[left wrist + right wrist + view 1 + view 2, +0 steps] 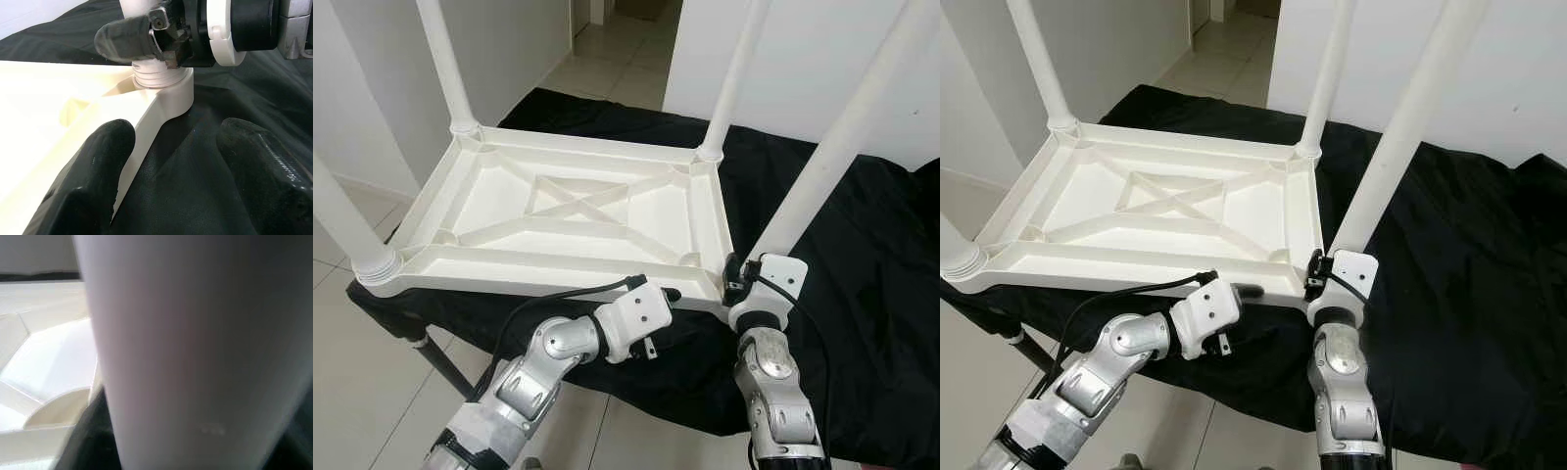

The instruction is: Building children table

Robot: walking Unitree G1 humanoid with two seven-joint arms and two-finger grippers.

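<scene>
Table [568, 211] lies upside down on the black cloth [862, 255], legs pointing up; right claw [168, 36] clamped on the near-right leg [813, 176] at its socket, left claw [171, 161] apart beside that corner

Both arms are showing rounded silver metal segments with ball-like joints. The left arm [524, 377], below the upturned white table [568, 211], is ending in a white block-shaped wrist housing, and a black cable is looping from that housing back along the forearm. The right arm [773, 392], under the table's near corner, is wearing a white wrist bracket and a black cable. The left gripper's fingers [93, 186] are looking matte black, thick and rounded.
</scene>
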